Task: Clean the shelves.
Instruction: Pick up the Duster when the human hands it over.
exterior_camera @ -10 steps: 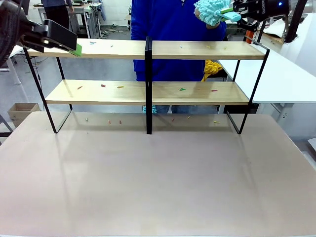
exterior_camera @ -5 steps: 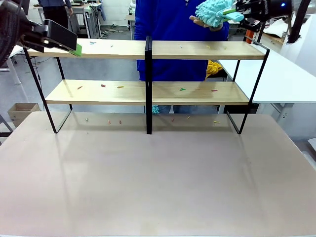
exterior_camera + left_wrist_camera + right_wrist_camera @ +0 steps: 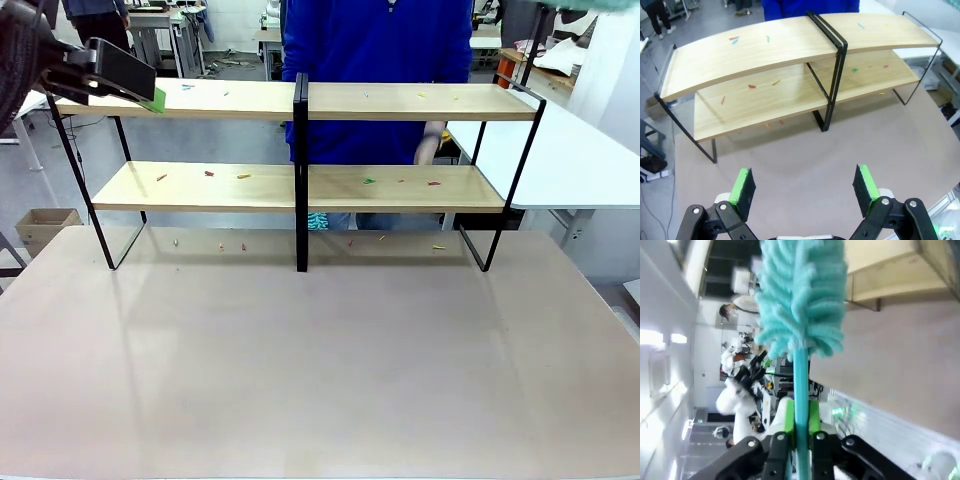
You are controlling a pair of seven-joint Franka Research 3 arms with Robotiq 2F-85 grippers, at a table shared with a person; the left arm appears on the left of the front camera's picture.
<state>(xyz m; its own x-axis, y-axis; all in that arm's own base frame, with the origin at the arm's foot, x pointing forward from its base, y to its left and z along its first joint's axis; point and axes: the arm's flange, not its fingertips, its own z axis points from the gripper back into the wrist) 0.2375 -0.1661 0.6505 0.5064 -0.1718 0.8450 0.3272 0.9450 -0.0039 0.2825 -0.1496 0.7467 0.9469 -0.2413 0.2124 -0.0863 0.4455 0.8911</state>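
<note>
- Watching my left wrist view, I've got the left gripper (image 3: 805, 184) spread wide, green pads well apart with nothing between them, hovering above the table (image 3: 805, 145).
- Ahead of it, across the upper half of that frame, stand the shelves (image 3: 765, 55): two two-tier units side by side, their black frames meeting at the centre.
- Coloured scraps (image 3: 752, 86) dot both tiers, and a few lie on the table underneath.
- Front view: the shelves span the middle of the frame, and my left gripper sits in the upper left corner, just beside the end of the top board.
- Right wrist view: the right gripper (image 3: 801, 427) is clamped on the handle of the teal duster (image 3: 800, 295), whose fluffy head is at top centre.
- A person (image 3: 375, 60) in blue stands behind the shelves at top centre, one hand (image 3: 430, 145) hanging behind the right unit.
</note>
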